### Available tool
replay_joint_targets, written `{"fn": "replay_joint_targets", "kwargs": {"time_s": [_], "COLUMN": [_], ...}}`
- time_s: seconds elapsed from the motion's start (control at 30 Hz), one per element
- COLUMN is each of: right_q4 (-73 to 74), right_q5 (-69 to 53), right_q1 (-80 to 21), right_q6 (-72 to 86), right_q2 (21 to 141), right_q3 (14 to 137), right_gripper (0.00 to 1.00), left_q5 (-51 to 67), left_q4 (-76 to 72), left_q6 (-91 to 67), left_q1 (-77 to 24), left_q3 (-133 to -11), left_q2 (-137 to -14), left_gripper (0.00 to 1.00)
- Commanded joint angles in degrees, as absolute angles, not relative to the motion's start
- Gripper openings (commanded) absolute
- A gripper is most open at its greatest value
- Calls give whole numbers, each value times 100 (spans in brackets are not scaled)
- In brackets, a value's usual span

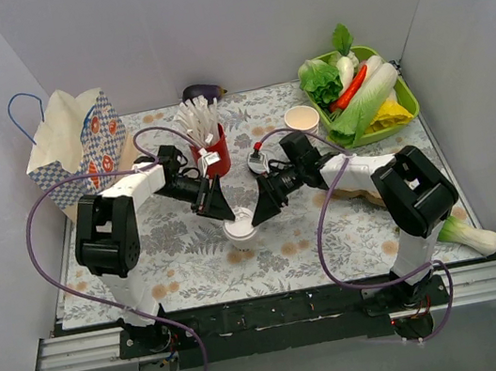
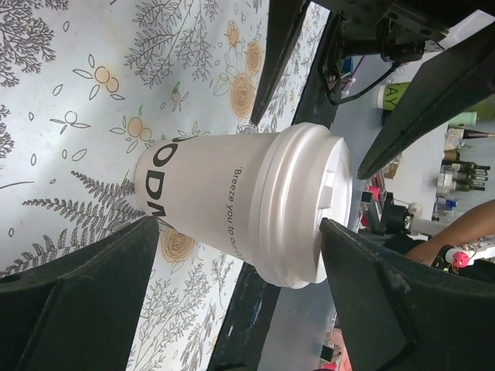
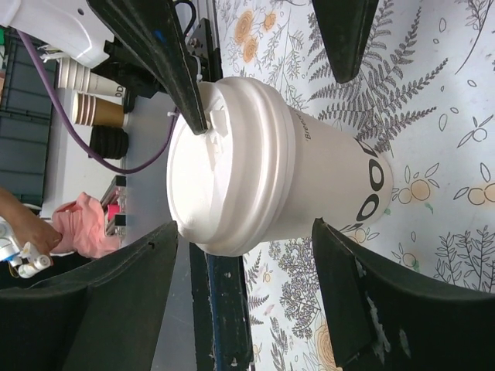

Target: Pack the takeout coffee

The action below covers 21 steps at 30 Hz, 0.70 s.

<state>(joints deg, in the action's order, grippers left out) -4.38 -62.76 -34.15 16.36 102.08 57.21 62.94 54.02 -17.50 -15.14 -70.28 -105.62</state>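
The takeout coffee [image 1: 240, 226] is a cream-white paper cup with a white plastic lid. It stands upright on the floral cloth, near the front middle. My left gripper [image 1: 221, 209] is open just left of it. In the left wrist view, the left gripper [image 2: 240, 232] spans the cup [image 2: 209, 193] from base to lid, and one fingertip [image 2: 329, 228] touches the lid top. My right gripper [image 1: 265, 205] is open just right of the cup. In the right wrist view, the right gripper [image 3: 246, 232] straddles the cup [image 3: 271, 162] without touching it.
A patterned paper gift bag [image 1: 77, 143] stands open at the back left. A red cup of white sticks [image 1: 208, 144] is behind the left gripper. A lidless paper cup [image 1: 302, 119], a green tray of vegetables [image 1: 405, 97], an eggplant [image 1: 202, 90] and a bok choy [image 1: 471, 235] lie around.
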Motion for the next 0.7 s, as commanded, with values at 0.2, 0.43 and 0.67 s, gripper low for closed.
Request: {"fn": "replay_joint_targets", "kwargs": {"time_s": [0.2,0.43,0.67], "right_q4": [-923,-1160,-1397], "right_q5": [-6381,-6065,-5968], "right_q1": [-3384,-3393,-3401], "right_q6": [2065,2434,2742], "right_q2": [9967,10081,10222], "right_q3": [5669,5651,5564], "right_gripper": [79,78,78], "left_q5": [6048,5598,5950], "left_q4": [4211,3999,3560], "left_q6": [-3567,-4174,-4508], "left_q1": [-1371,-1345,-1345], "left_q3": [-6294,-5564,-5195], "left_q2": [-9071,-8684,-8859], "left_gripper": [98,98,98]}}
